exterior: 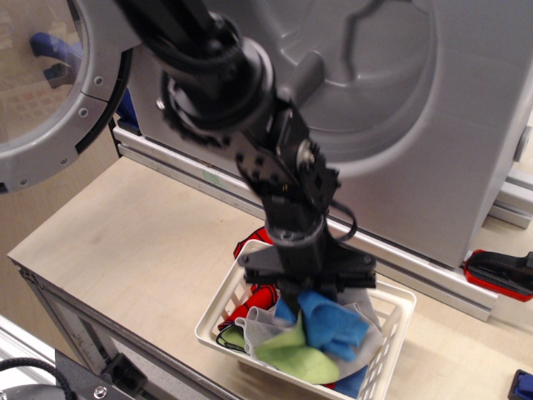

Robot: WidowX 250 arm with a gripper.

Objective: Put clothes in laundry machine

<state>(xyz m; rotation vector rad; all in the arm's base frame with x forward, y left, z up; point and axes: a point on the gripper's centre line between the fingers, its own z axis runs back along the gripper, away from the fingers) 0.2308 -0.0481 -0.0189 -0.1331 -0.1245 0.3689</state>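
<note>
My gripper (305, 289) hangs over the white slatted basket (398, 310) at the table's front. It looks shut on the top of a bright blue cloth (330, 322), which hangs from it. A lime green cloth (293, 352) bunches just below and seems lifted with it. A light grey cloth (257, 322) and a red cloth (263, 297) lie in the basket's left part. The fingertips are hidden by the cloth. The laundry machine's drum mouth (366, 67) gapes behind the arm, and its round door (50, 100) stands open at the left.
An aluminium rail (416, 265) runs under the washer's front. A red and black tool (501, 272) lies at the right. A small blue object (523, 386) sits at the bottom right corner. The table's front edge (75, 292) is close to the basket.
</note>
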